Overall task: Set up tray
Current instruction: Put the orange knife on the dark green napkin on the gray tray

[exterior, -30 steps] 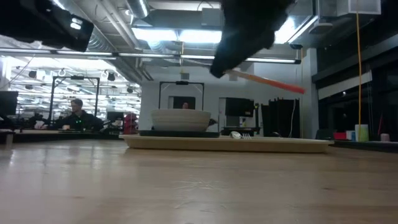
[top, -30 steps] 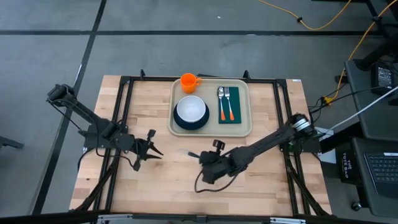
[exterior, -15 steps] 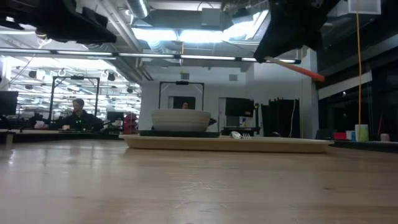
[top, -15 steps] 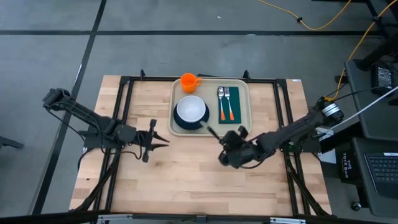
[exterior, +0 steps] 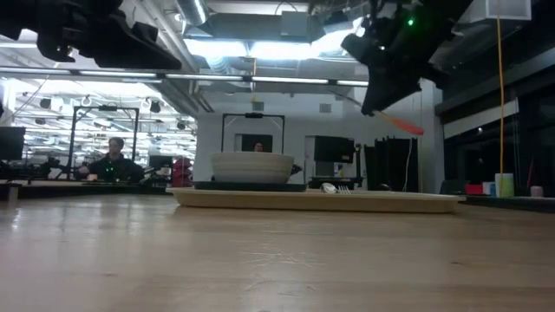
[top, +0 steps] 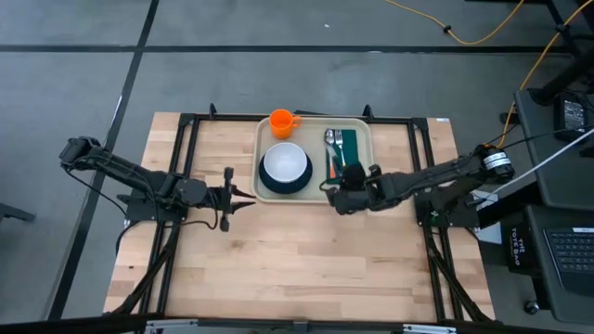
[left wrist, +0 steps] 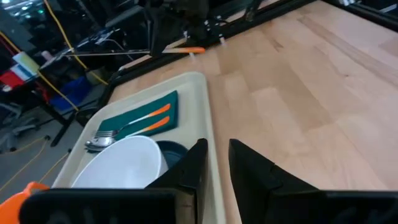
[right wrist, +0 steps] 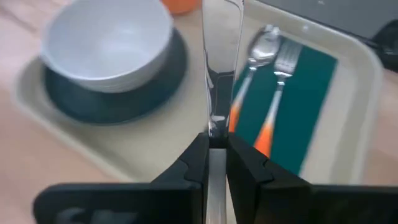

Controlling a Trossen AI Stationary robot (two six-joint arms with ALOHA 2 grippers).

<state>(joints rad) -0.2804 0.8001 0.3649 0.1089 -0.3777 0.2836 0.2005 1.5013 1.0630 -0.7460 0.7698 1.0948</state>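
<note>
The tray (top: 315,193) lay at the far middle of the table (top: 278,269), long side running left to right. In it sat one dark plate (top: 271,186) carrying one white bowl (top: 285,163), which looked empty (I could see its bare inside from my right wrist). Beside the plate, toward my right, one dark green napkin (top: 350,139) lay flat in the tray, and on it lay one fork (left wrist: 134,126) and one spoon (right wrist: 260,48), both with orange handles, side by side. One orange cup (top: 282,122) stood at the tray's far left corner, just beyond the bowl; I could not tell whether it was inside the rim or on it.

My right tool (top: 340,189) hung above the tray's near edge, close to the napkin, its fingers (right wrist: 194,163) clamped on one knife (right wrist: 221,74) with an orange handle; the blade pointed out past the fingers over the tray, and in the low view the handle stuck out behind, clear of the table. My left tool (top: 232,196) hovered over bare table just left of the tray, fingers (left wrist: 194,168) slightly apart and gripping nothing.

So: one tray, one plate, one bowl, one cup, one napkin, three pieces of cutlery.
</note>
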